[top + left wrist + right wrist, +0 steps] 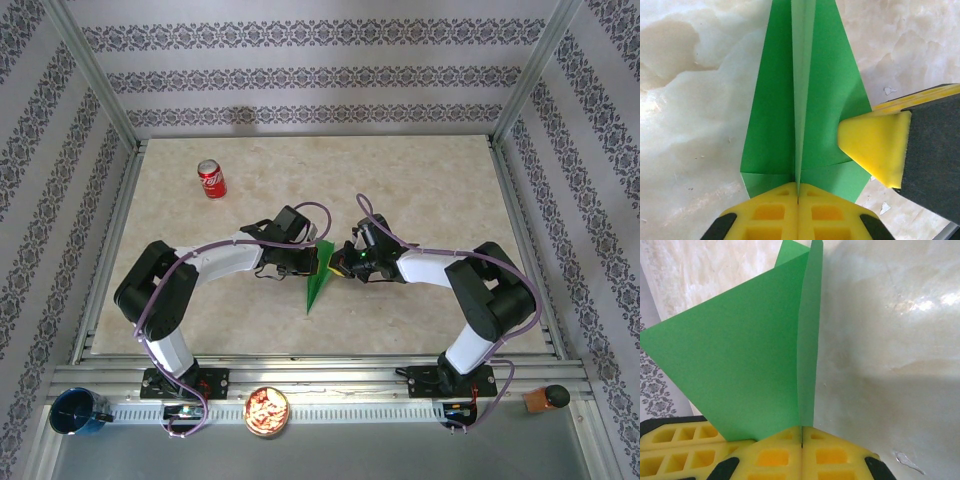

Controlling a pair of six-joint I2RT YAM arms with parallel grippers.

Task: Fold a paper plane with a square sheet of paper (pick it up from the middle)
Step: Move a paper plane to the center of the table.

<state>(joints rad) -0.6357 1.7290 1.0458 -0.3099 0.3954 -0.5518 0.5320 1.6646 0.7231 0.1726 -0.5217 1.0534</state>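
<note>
Over the table (420, 180), the paper plane (316, 280) points toward the near edge.

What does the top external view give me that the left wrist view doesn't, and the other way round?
Top external: both arms meeting mid-table, the whole paper plane with its nose toward the arm bases, and the red soda can at far left. Left wrist: the centre crease up close, the left gripper shut on the tail at that crease, and the right gripper meeting the wing at picture-right. Both: the green plane and the two grippers at its wide end.
</note>
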